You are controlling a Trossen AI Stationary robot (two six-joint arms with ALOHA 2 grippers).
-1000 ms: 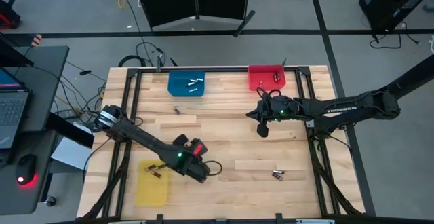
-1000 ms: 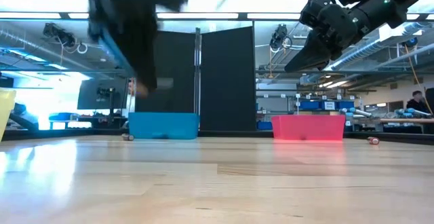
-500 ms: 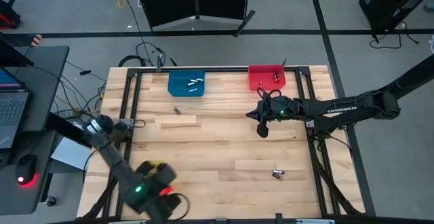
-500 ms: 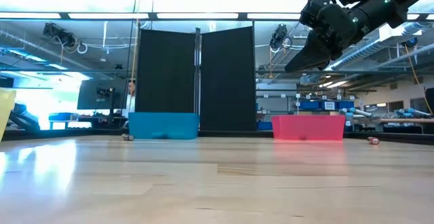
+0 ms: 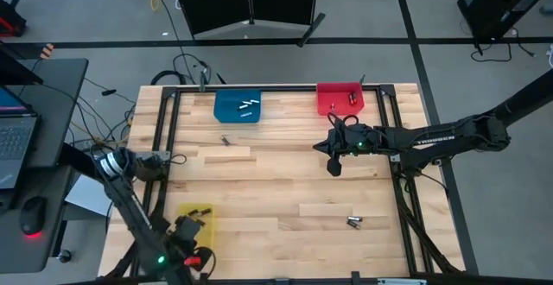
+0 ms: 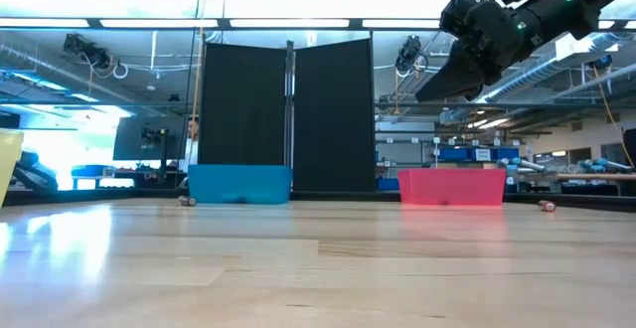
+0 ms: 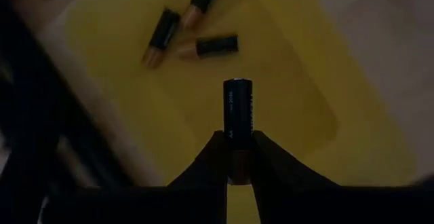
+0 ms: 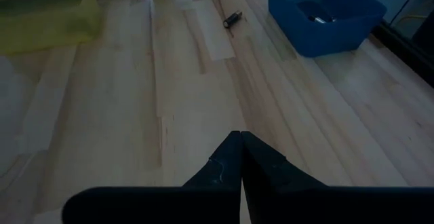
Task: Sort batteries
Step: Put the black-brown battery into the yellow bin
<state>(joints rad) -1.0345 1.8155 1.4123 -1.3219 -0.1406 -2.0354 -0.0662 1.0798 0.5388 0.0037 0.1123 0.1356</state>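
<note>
Seen from above, a pale wooden table (image 5: 276, 181) is carrying three plastic bins: a blue one (image 5: 237, 108) and a red one (image 5: 340, 98) along the far edge, and a yellow one (image 5: 192, 231) at the near left corner. The left gripper (image 7: 239, 157) is hovering over the yellow bin, partly cut off by the bottom edge of the overhead view. Its wrist camera is showing the fingers pinching a black cylindrical battery (image 7: 238, 115) by its lower end, so the cell is sticking straight out above the bin. Three more black batteries with copper-coloured ends (image 7: 178, 28) are lying inside the yellow bin, one partly cropped.

The right gripper (image 5: 333, 166) is hanging above the table in front of the red bin, its fingers pressed together and gripping nothing.

Small silver-grey cells (image 5: 248, 105) are lying in the blue bin, and the red bin is holding tiny items too small to make out. One dark loose battery (image 5: 225, 140) is lying just in front of the blue bin, and another loose pair (image 5: 354, 222) is resting near the right front of the table.
</note>
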